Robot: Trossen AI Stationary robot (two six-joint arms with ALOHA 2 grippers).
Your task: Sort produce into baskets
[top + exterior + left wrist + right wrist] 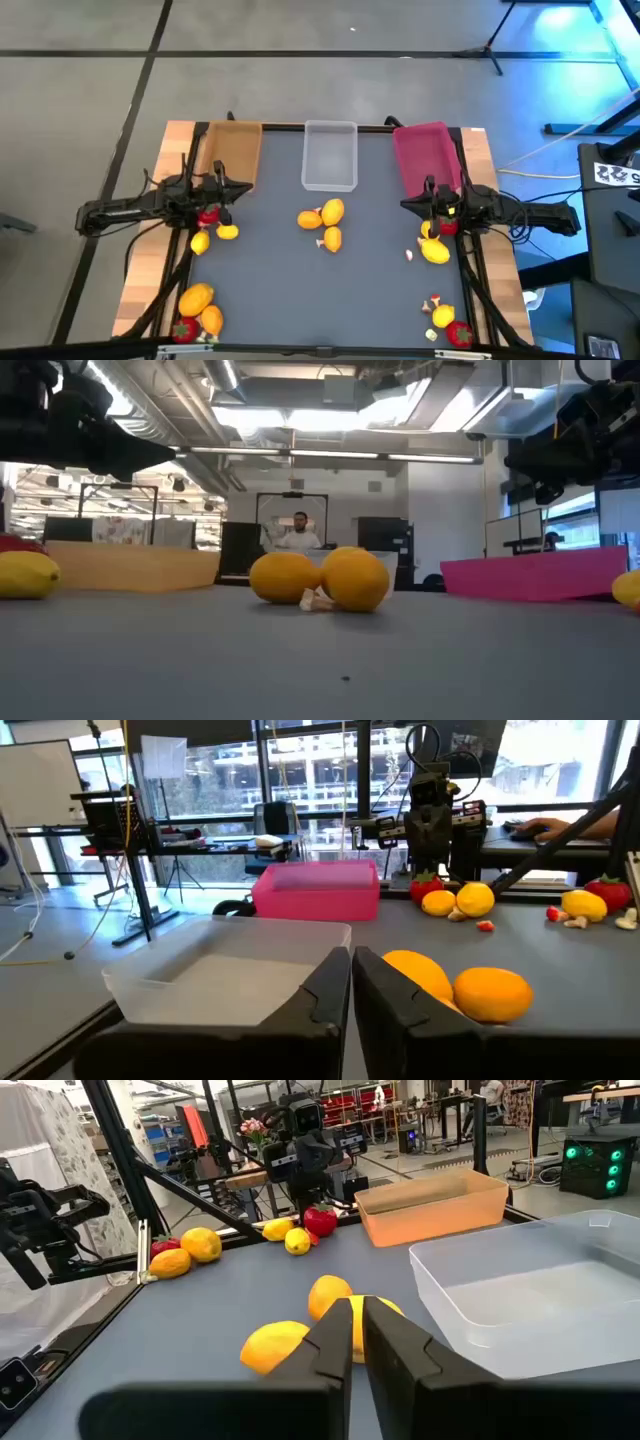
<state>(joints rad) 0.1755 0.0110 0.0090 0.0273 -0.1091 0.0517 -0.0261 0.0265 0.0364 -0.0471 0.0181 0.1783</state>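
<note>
Three baskets stand along the far edge: a tan one (pixel 232 150), a clear one (pixel 330 155) and a pink one (pixel 425 155). Produce lies loose on the grey table. Yellow-orange pieces (pixel 324 214) are at the centre. A red piece (pixel 207 215) and yellow ones (pixel 228 232) lie by the left arm. A yellow piece (pixel 435 250) and a red one (pixel 447 226) lie by the right arm. My left gripper (pixel 245 188) hovers shut near the tan basket, pointing toward the table's right. My right gripper (pixel 405 205) hovers shut below the pink basket, pointing left. Neither holds anything (pixel 352 982) (pixel 357 1338).
More produce lies at the near corners: orange pieces (pixel 197 300) and a red one (pixel 184 330) at the left, a yellow one (pixel 443 316), a red one (pixel 459 334) and small mushroom bits (pixel 432 300) at the right. Wooden strips (pixel 145 290) flank the grey mat. A person sits in the room beyond.
</note>
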